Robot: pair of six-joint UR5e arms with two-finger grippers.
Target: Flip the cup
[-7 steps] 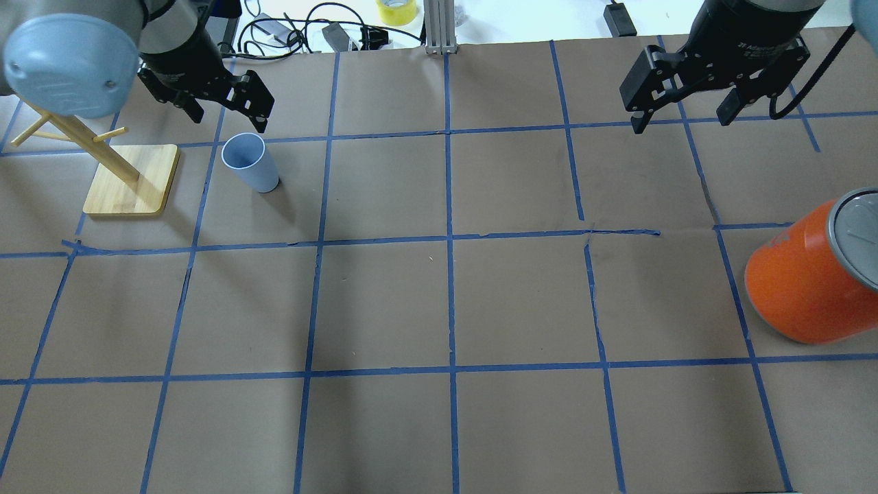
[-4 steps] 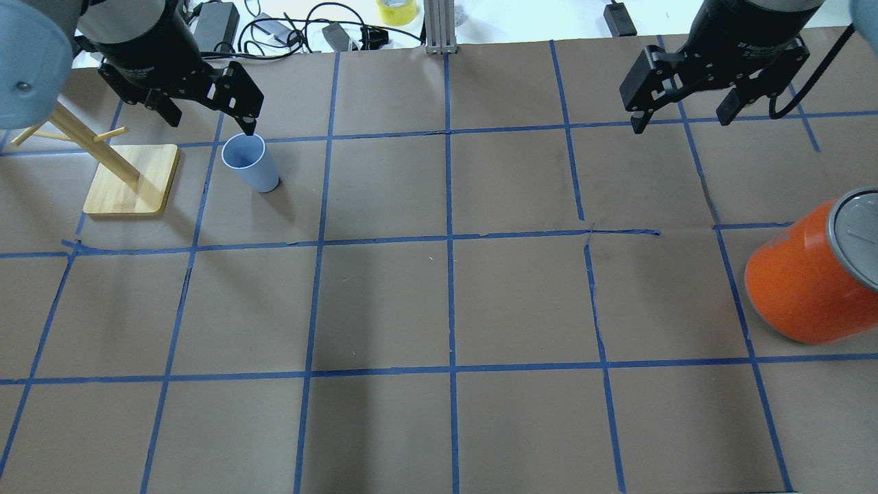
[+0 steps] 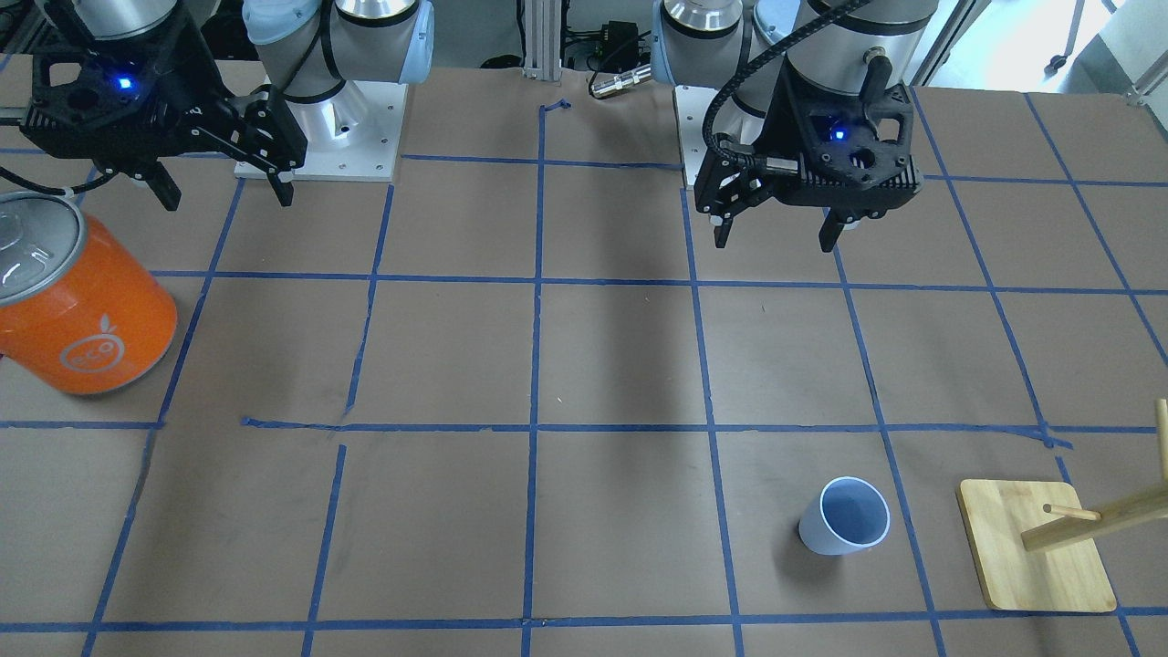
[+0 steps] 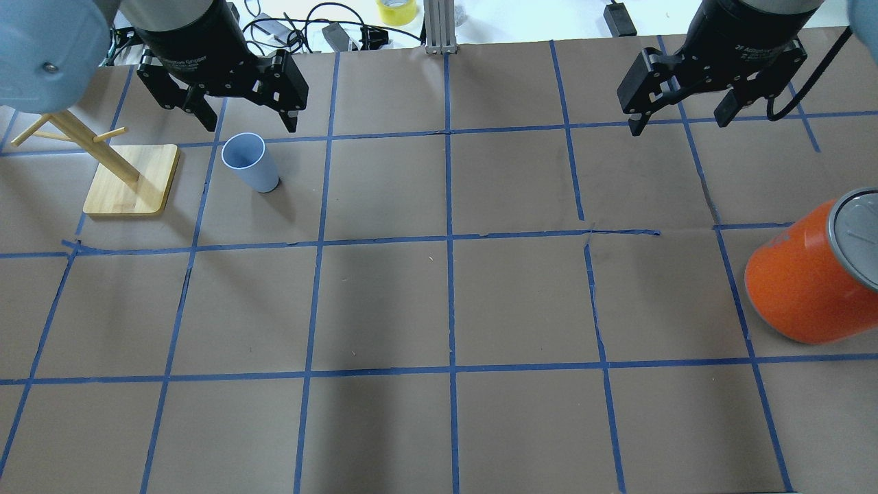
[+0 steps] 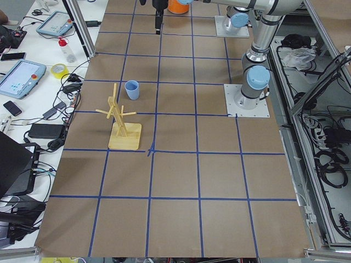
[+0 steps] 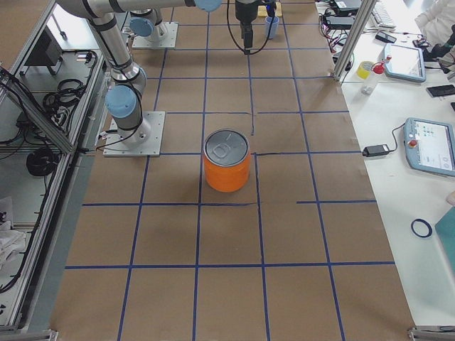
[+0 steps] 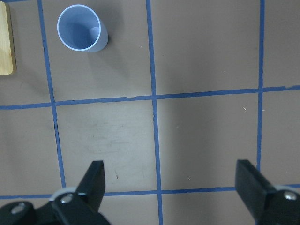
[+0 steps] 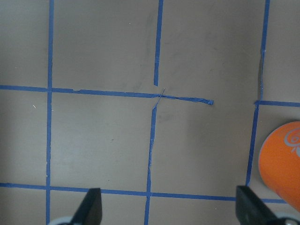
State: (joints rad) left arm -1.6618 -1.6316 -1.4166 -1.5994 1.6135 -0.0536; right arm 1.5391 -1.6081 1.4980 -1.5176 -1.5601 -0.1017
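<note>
Honestly, I am judging the cup (image 4: 250, 162) to be light, stiff plastic with a smooth, probably slippery wall, so I am planning to pinch it across the body just under the rim, or one finger inside and one outside. It is looking like a small pale blue tapered tumbler, handleless, standing mouth up. It is sitting on the surface (image 4: 439, 302) just beside the wooden rack (image 4: 123, 171), apart from it. I am reading the left tool (image 4: 250, 123) as hanging above and near the cup, fingers spread wide, gripping nothing. The right tool (image 4: 675, 120) is hovering well apart, also spread and empty, near the orange can (image 4: 802, 281).
</note>
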